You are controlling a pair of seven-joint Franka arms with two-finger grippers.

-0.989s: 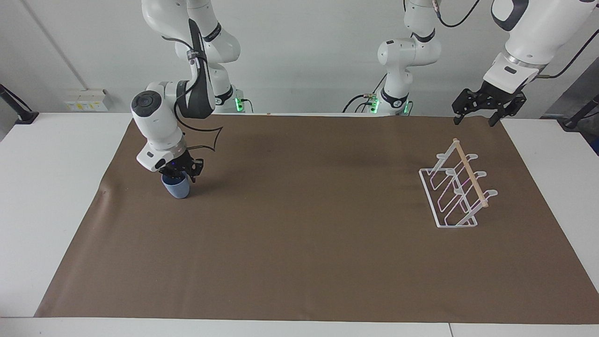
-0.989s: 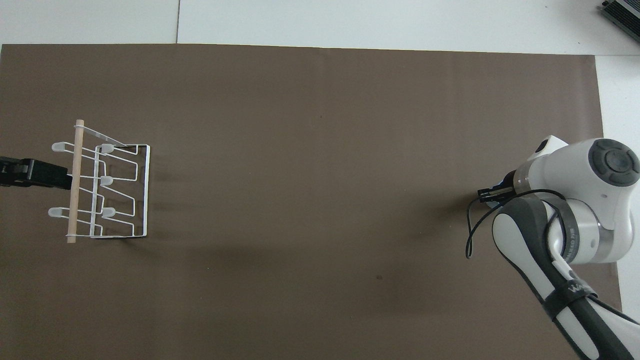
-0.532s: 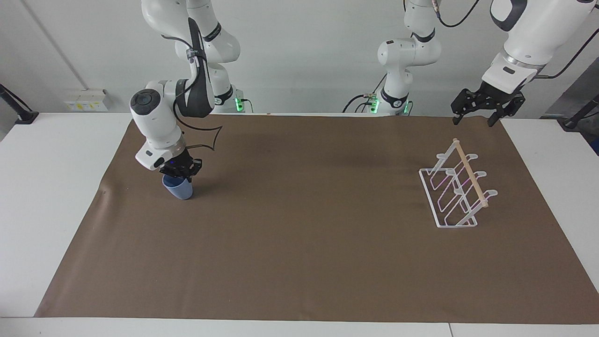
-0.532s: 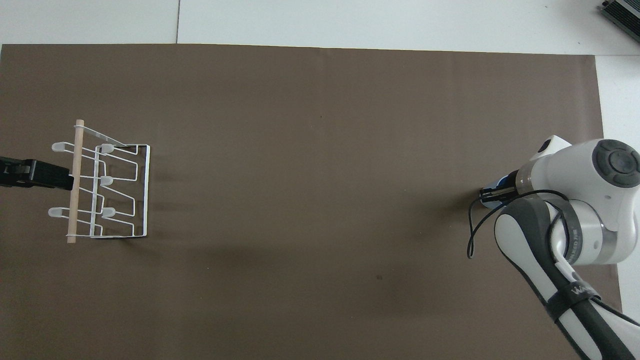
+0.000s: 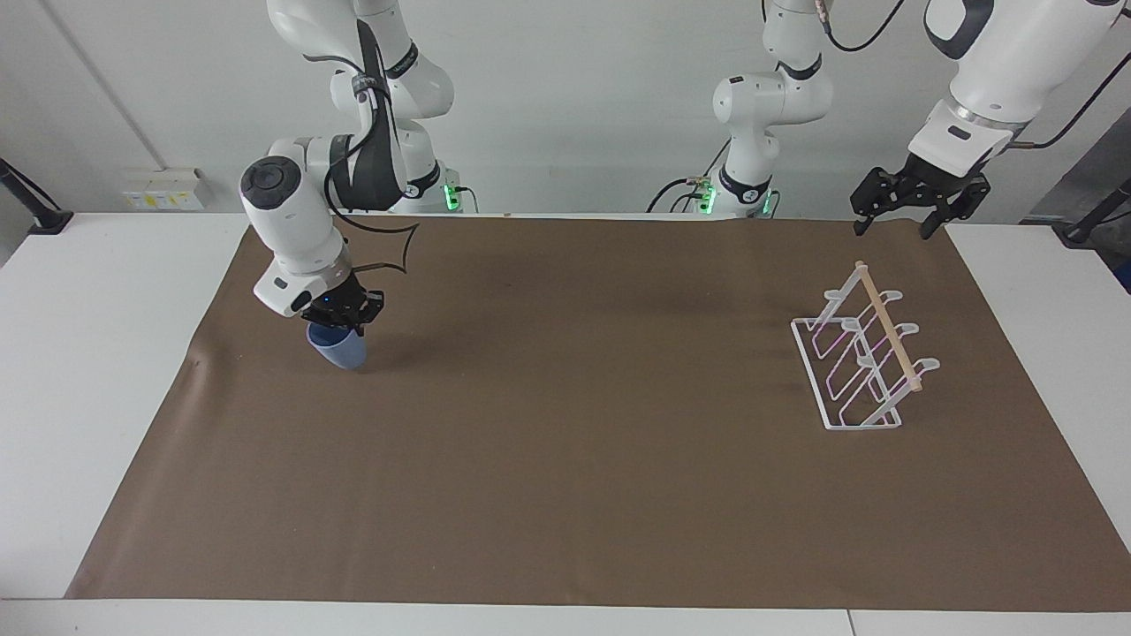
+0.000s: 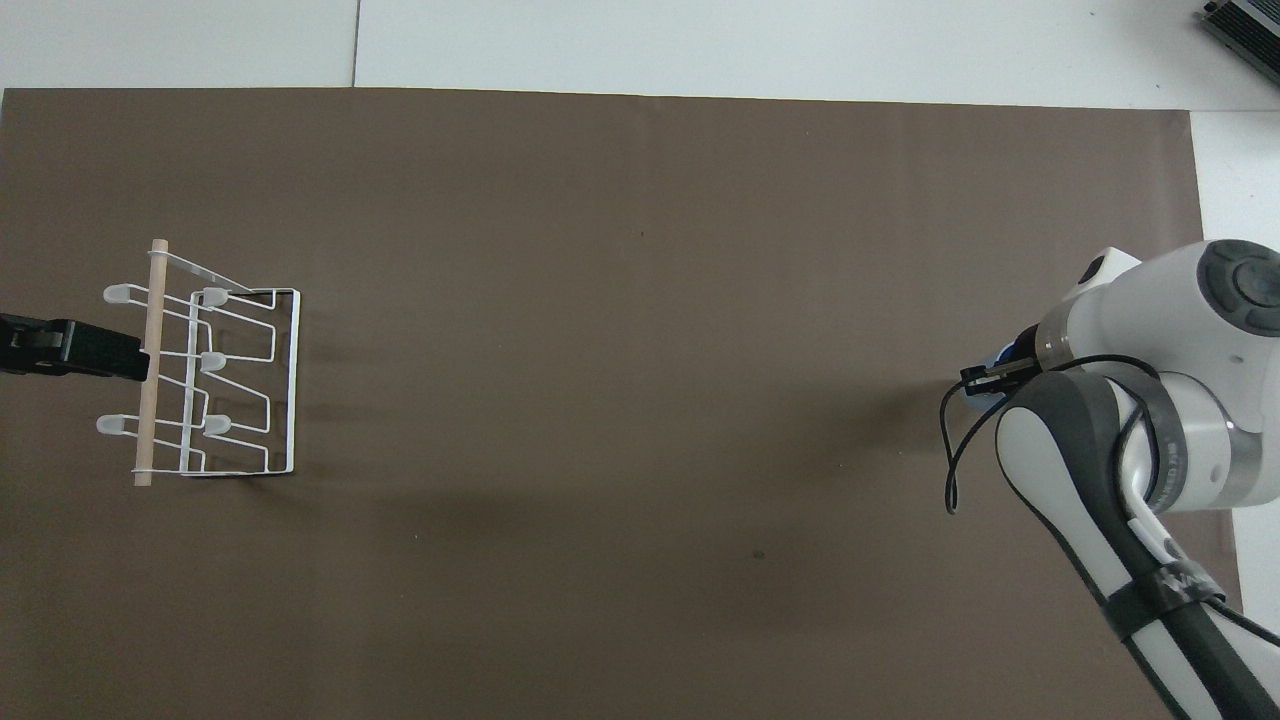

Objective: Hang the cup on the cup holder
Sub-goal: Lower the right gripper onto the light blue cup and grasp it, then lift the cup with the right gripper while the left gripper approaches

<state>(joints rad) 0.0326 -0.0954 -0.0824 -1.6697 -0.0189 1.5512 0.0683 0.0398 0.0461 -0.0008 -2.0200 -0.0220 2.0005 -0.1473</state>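
The light-blue cup [image 5: 339,348] hangs tilted in my right gripper [image 5: 337,321], which is shut on its rim, low over the brown mat toward the right arm's end of the table. From overhead the right arm hides most of the cup [image 6: 1001,354] under the right gripper [image 6: 986,374]. The white wire cup holder [image 5: 861,364] with its wooden dowel stands on the mat at the left arm's end, also seen as the cup holder [image 6: 216,372] from above. My left gripper [image 5: 910,210] waits open in the air beside the holder; the left gripper [image 6: 72,346] reaches the dowel's edge in the overhead view.
The brown mat [image 5: 565,459] covers most of the white table [image 5: 97,353]. The mat's edge [image 6: 1195,200] lies close to the right arm. A black cable [image 6: 948,450] loops off the right arm's wrist.
The right gripper has finished closing on the cup and risen a little, tipping the cup and drawing it slightly away from the robots. The left gripper barely moved.
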